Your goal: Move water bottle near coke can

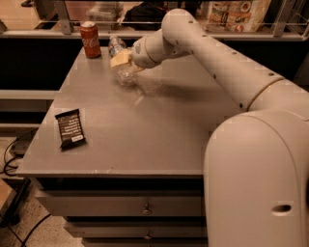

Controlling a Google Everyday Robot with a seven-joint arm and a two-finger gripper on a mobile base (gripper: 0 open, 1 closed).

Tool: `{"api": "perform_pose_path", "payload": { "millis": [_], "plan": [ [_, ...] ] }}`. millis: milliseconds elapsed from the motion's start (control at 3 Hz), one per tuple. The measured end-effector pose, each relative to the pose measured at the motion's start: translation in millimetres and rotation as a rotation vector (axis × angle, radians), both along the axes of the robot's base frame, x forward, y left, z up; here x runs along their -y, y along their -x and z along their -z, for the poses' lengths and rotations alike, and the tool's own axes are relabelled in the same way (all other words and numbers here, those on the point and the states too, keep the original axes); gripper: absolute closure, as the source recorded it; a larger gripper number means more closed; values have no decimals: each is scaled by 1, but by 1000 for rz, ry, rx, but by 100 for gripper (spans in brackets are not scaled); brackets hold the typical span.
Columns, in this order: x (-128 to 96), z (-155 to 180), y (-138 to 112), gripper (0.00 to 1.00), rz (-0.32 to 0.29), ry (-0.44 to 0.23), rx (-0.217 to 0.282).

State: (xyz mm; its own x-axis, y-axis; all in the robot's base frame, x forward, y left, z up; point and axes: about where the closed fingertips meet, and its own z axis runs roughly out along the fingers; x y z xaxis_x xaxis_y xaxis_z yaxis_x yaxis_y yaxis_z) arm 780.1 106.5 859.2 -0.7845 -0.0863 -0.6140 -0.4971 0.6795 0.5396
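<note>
The clear crinkled water bottle (119, 61) is tilted at the far part of the grey table (159, 130), its neck pointing up and left. My gripper (121, 60) is shut on the water bottle's middle, with a tan finger pad across it. The bottle's lower end sits just above or on the table; I cannot tell which. The red coke can (90, 39) stands upright at the table's far left corner, a short way left of the bottle.
A flat dark snack wrapper (70, 128) lies near the table's left front edge. A railing and shelf with packaged goods (236, 14) run behind the table. Drawers (145, 208) sit below the front edge. My arm (227, 62) spans the table's right side.
</note>
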Motion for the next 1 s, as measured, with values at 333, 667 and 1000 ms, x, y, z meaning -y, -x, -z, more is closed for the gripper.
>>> {"api": "perform_pose_path", "payload": {
  "millis": [333,667,1000],
  "plan": [
    [-16,3,-8,100,5,32,1],
    [-29,5,-12,83,-9,101,5],
    [-35,10,-18,59,-9,140,-5]
  ]
}}
